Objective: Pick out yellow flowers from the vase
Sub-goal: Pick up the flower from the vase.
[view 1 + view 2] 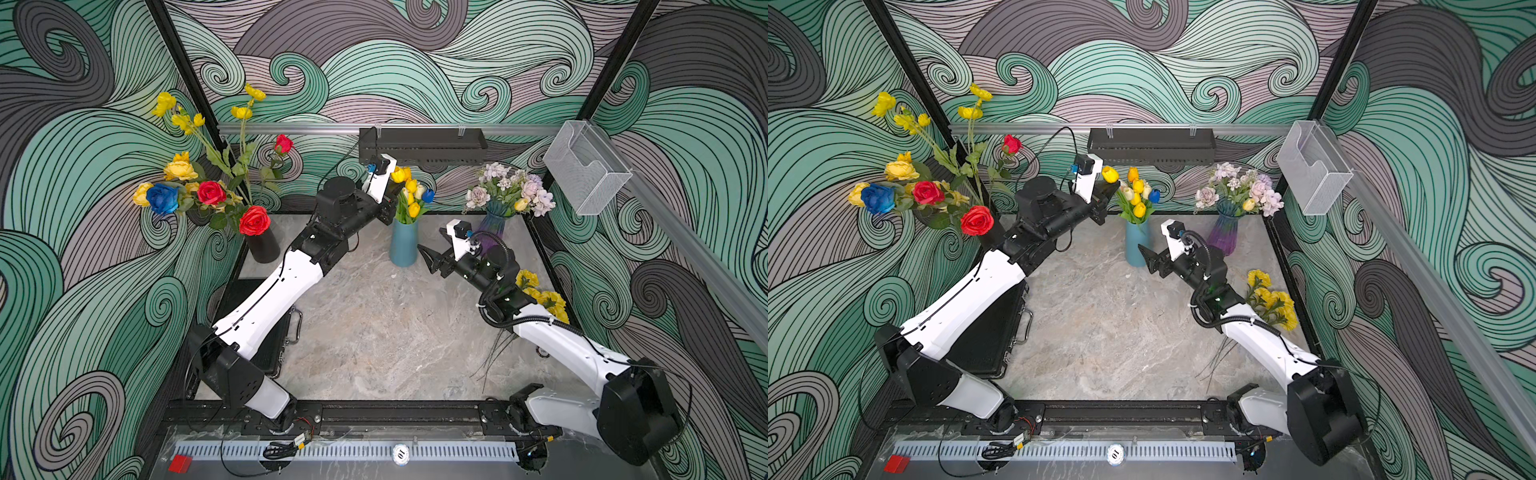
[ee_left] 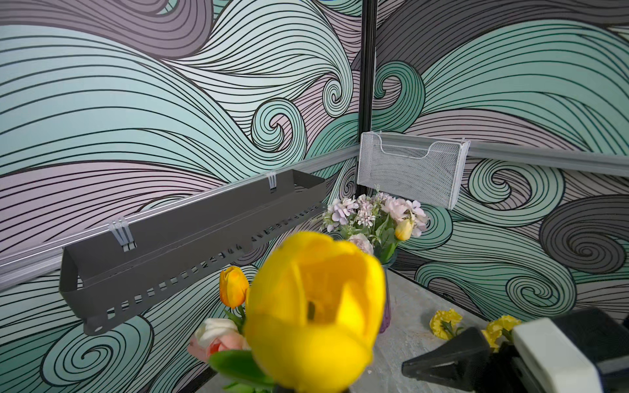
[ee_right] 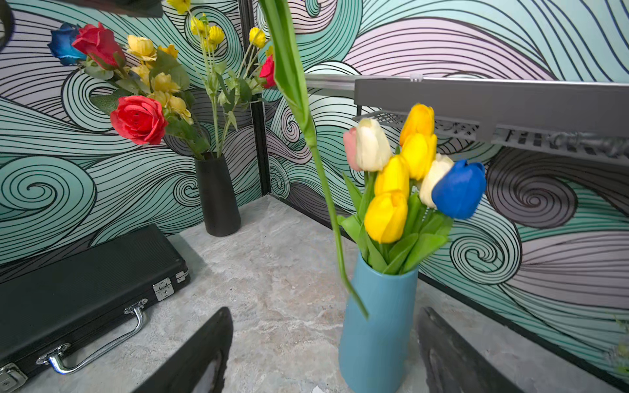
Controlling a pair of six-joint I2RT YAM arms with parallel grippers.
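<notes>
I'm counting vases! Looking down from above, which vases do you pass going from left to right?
In a top view: black vase → blue vase → purple vase.

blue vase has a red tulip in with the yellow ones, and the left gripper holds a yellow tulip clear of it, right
Not quite: that tulip is blue, not red. The right wrist view shows a blue tulip in the blue vase with the yellow tulips. The rest stands: in a top view the left gripper holds a yellow tulip clear of the vase.
</notes>
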